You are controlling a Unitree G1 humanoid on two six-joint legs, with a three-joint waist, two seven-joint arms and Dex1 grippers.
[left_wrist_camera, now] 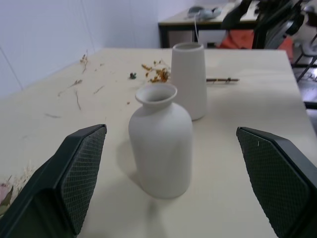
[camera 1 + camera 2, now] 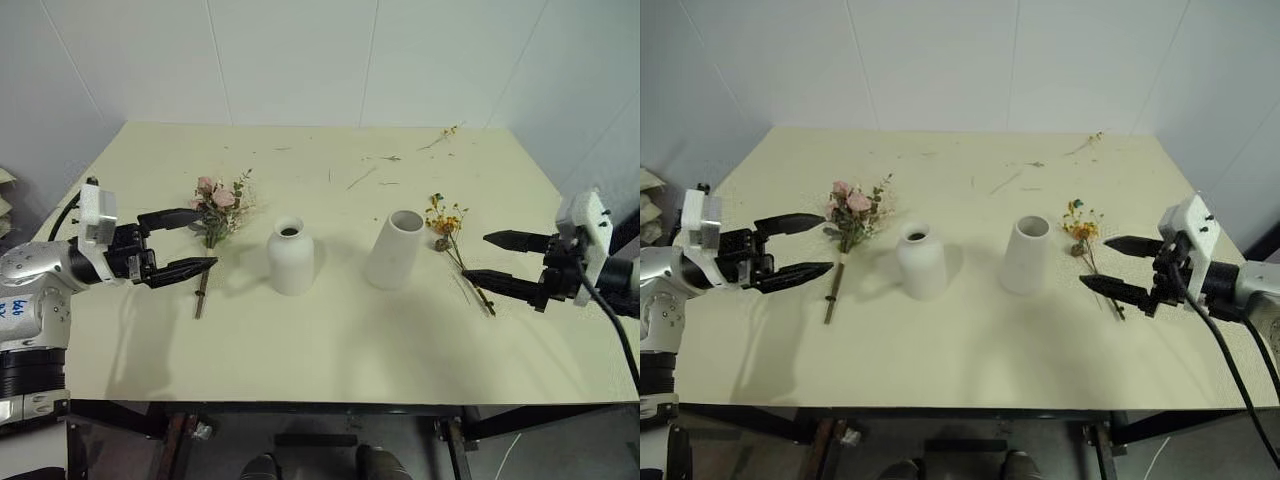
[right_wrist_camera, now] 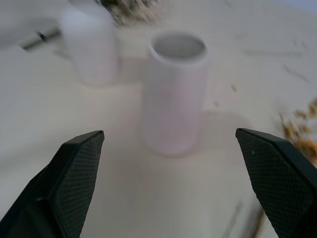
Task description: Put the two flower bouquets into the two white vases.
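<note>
Both pincers, left pincer (image 2: 183,243) and right pincer (image 2: 505,259), gape wide, empty; no writing legible on either vase.

A: What stands behind the pale yellow rectangular tabletop (image 2: 330,330)?

B: A white panelled wall (image 2: 290,60) with thin vertical seams fills the upper part of the frame, under soft, even light.

A: And below?

B: A black metal table frame (image 2: 300,410) runs along the lower edge, grey floor (image 2: 560,455) under it. The left wrist view shows another black-legged desk (image 1: 178,25) far back.
</note>
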